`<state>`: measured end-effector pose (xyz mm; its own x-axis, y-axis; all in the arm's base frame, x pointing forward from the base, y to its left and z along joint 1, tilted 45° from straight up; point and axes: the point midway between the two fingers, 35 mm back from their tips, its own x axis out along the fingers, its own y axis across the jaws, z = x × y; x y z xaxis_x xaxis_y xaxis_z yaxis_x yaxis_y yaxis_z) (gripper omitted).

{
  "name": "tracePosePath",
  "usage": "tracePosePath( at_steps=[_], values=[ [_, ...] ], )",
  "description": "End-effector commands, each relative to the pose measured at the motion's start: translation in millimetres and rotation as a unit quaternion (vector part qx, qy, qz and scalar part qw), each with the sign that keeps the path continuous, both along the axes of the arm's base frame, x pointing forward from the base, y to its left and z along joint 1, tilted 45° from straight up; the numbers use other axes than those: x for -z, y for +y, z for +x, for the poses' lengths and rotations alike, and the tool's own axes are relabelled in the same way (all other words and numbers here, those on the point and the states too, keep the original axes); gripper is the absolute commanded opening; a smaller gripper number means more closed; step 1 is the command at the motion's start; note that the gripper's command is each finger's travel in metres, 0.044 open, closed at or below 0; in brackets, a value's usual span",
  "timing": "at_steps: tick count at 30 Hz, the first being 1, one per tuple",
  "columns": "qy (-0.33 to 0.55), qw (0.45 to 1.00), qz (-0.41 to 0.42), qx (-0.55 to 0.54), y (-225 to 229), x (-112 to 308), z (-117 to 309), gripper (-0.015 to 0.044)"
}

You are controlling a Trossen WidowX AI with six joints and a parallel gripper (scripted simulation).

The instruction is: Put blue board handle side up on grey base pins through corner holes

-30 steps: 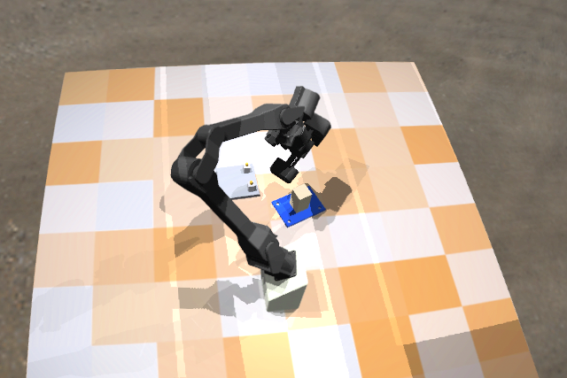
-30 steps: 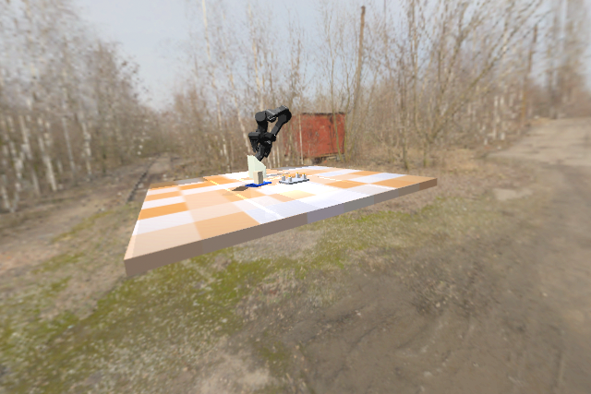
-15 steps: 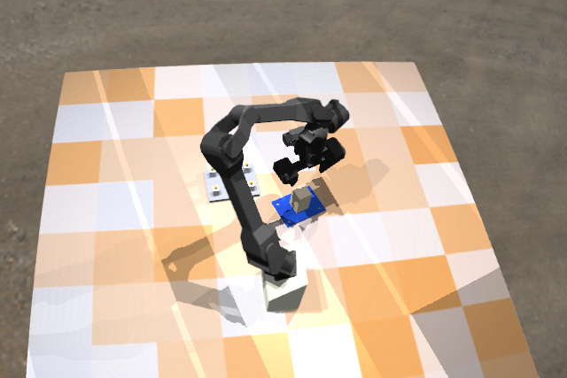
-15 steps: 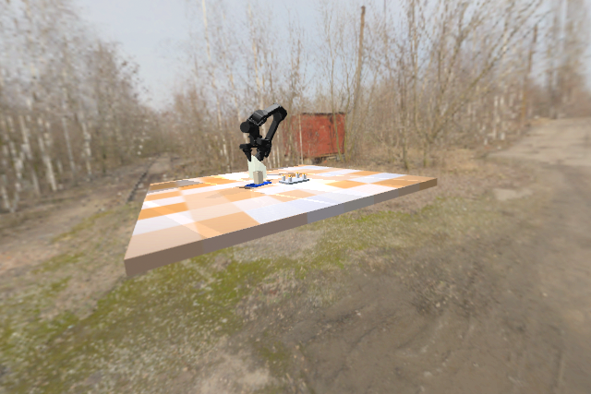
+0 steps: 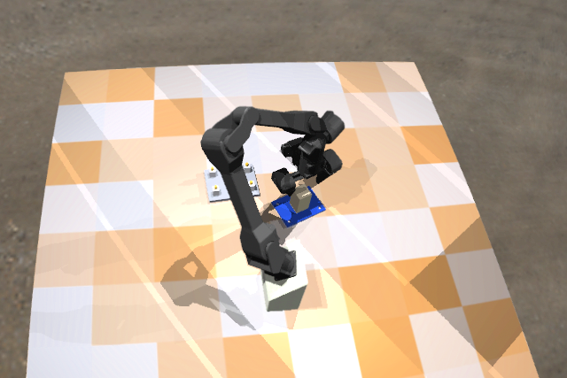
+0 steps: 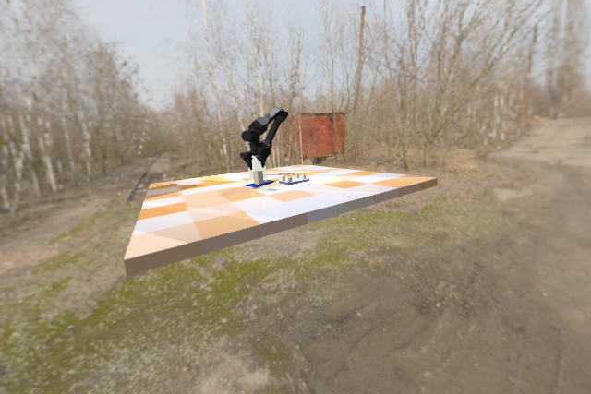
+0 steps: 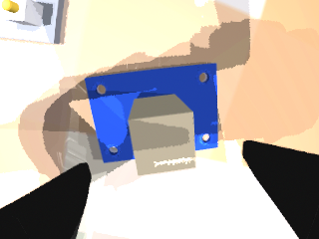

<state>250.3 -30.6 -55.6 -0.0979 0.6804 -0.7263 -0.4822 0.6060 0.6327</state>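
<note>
My black two-fingered gripper with tapered fingertips is spread wide with nothing between its fingers, poised above the beige-grey block-shaped handle with a square top. In my wrist view one fingertip stands on each side of that handle, well apart from it, and the handle sits nearer the left edge's finger than the right one

Below it, the flat blue rectangular board with a hole near each corner lies on the table, handle side up, just beside the base and not yet on it. I judge the board light and stiff, thin enough that scraping under its edge would be awkward. The handle looks solid, with flat sides that should take a firm squeeze without giving; whether they are slippery I cannot tell

I would take it by two opposite upright faces, pads square to them and low enough for a good bite, centred so that the board hangs level. A shallow or skewed hold could let it swing or tip, and then the holes would miss

Farther off stands the grey rectangular base with four pale posts, each post tipped with a small gold pin. The board is turned relative to it, so my grip must also resist twisting while I line up the holes
</note>
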Motion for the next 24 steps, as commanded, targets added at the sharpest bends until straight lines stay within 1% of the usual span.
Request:
tracePosePath(
  at_steps=[1,24],
  values=[
    [0.001,1.000,0.002,0.002,5,5,0,0.0440],
    [0.000,1.000,0.003,0.002,31,32,-2,0.0440]
  ],
)
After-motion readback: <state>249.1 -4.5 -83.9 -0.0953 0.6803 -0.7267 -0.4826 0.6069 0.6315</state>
